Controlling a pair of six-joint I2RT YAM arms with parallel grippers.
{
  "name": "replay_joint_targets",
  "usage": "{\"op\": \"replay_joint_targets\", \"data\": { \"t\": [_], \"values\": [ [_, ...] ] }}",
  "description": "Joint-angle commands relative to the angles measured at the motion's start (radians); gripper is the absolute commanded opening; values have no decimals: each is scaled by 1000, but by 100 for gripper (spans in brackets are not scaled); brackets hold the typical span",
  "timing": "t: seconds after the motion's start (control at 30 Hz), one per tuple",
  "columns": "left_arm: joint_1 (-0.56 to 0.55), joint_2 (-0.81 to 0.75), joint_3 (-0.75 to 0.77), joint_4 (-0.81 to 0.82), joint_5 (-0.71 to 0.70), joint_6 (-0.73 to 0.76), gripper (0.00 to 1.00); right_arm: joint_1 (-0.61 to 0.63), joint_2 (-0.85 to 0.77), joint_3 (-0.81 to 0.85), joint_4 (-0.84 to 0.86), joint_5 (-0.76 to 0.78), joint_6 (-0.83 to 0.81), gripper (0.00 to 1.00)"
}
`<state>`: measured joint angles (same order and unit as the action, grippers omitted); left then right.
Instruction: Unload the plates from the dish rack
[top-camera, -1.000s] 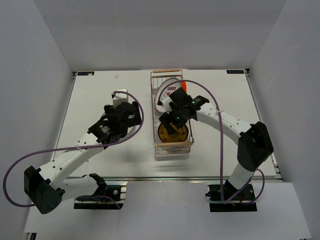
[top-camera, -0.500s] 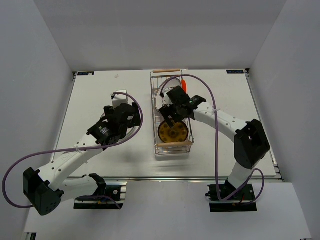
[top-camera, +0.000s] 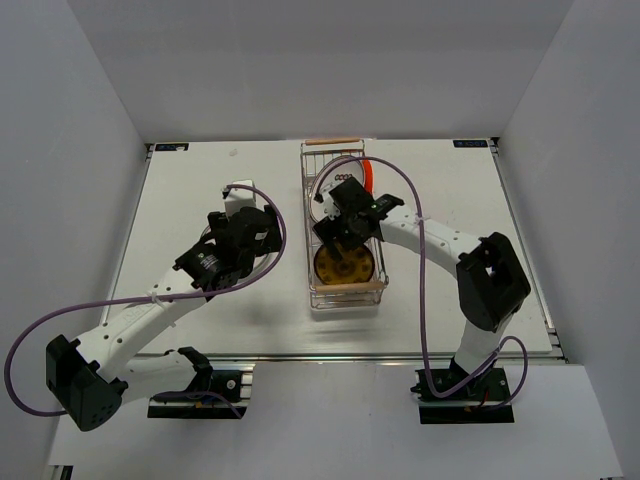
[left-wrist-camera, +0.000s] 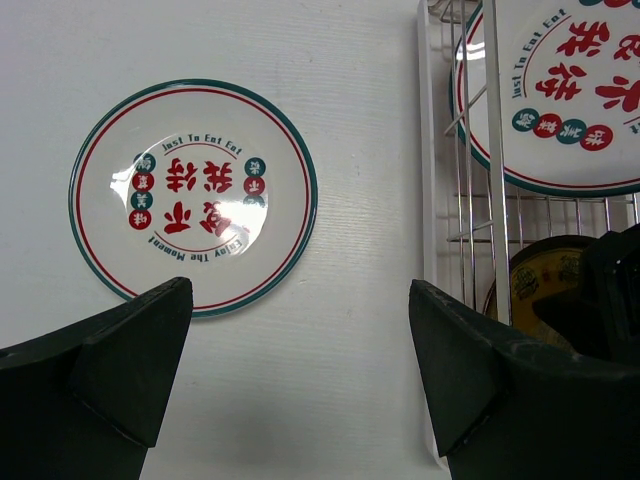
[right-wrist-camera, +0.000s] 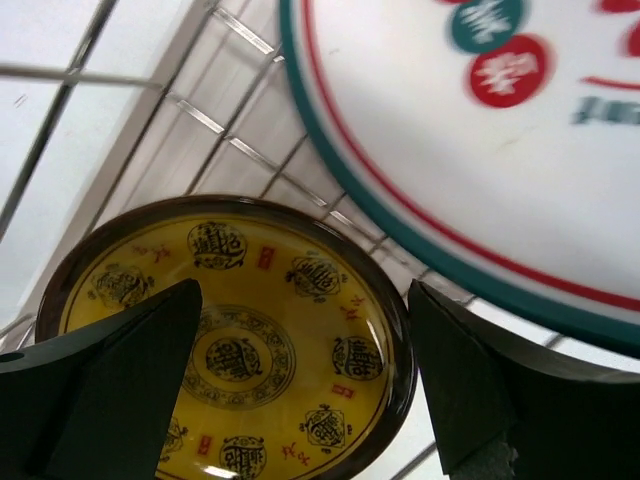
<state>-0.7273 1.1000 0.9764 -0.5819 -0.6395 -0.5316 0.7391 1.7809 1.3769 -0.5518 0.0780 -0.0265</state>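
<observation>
The right hand (right-wrist-camera: 305, 295) is spread wide, holding nothing, and hangs inside the long silver wire dish rack (top-camera: 347, 303). Just under it is a round yellow-brown patterned plate (right-wrist-camera: 235, 350) at the rack's near end, and beside that a round white plate with a green rim and red characters (right-wrist-camera: 450, 150). An orange-red plate (top-camera: 368, 170) shows farther back. The left hand (left-wrist-camera: 300, 300) is also wide and empty above the white desk (top-camera: 200, 180), where a matching green-rimmed white plate (left-wrist-camera: 193, 197) lies flat beside the rack.
</observation>
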Motion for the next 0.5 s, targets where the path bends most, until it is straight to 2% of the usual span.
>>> {"op": "replay_joint_targets", "data": {
  "t": [0.0, 0.17, 0.33, 0.47],
  "values": [
    [6, -28, -4, 13, -5, -1, 98, -4, -20, -27, -26, -141, 0, 89],
    [6, -34, -4, 10, -5, -2, 98, -4, -81, -59, -37, -231, -6, 89],
    [6, -45, -7, 13, -3, -4, 98, -1, -132, -78, -37, -257, 2, 88],
    [6, -46, -7, 13, -2, -5, 98, -4, -137, -64, -72, -201, 72, 88]
  ]
}}
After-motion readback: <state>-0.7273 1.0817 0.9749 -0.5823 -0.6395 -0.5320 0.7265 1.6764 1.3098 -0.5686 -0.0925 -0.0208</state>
